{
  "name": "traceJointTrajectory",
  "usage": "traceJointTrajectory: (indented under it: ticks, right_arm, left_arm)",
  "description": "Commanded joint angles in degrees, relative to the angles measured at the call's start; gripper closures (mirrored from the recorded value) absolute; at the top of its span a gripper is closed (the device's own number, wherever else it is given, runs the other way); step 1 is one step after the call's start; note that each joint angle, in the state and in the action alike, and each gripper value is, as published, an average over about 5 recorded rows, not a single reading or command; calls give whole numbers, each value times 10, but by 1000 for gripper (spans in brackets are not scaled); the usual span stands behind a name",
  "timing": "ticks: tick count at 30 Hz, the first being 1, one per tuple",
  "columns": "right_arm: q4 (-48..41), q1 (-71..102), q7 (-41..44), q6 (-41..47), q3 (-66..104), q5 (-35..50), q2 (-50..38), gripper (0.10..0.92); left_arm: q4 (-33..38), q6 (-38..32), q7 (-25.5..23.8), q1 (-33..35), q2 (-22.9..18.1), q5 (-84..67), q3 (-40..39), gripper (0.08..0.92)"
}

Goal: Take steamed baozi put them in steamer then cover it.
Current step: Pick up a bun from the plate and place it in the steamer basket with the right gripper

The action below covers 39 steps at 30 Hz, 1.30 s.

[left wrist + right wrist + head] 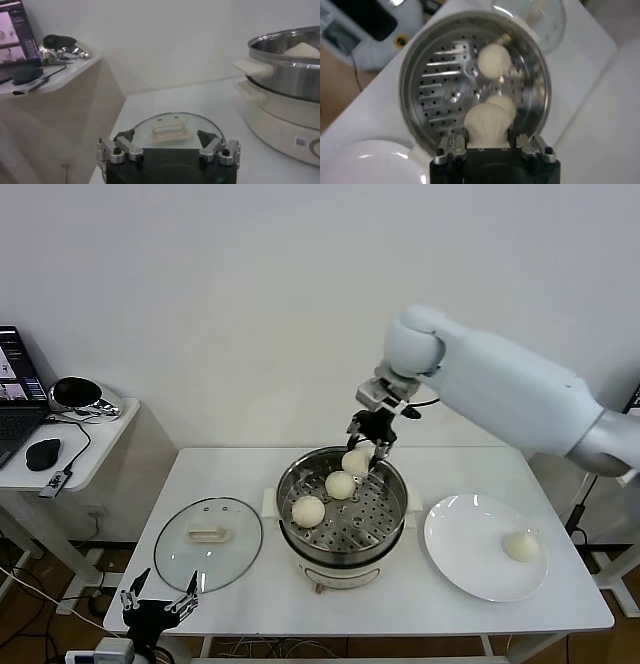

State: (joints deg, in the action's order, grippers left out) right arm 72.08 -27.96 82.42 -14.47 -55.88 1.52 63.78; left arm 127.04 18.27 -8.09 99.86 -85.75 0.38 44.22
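Head view: my right gripper (pixel 370 446) clamps a baozi (pixel 355 461) over the steamer (pixel 342 506), at its 1 o'clock rim; lower before release

Left wrist view: my left gripper (pixel 169 149) spread wide, empty, near the cover (pixel 170 131)

Right wrist view: bun pinched; seat it beside the two inside

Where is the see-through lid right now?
In the head view the glass lid lies flat on the white table, on the robot's left of the steamer, just beyond the open left tool.

Head overview; both wrists near steamer (pixel 342 504)
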Motion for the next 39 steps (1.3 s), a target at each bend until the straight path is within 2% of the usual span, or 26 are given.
traceJointTrajectory:
  ticks: [1, 11, 29, 39]
  right_arm:
    - [-5, 5, -19, -206, -44, -33, 49, 520]
    - [34, 57, -70, -328, -37, -181, 49, 516]
    - [101, 67, -58, -303, -61, -150, 21, 514]
    - [104, 86, -66, -290, -62, -148, 11, 512]
  left_arm:
    - [5, 0, 0, 1, -1, -2, 4, 177]
    - [1, -1, 1, 1, -6, -4, 10, 177]
    - [-13, 1, 0, -9, -5, -3, 7, 177]
    - [-13, 0, 0, -8, -7, -2, 4, 177]
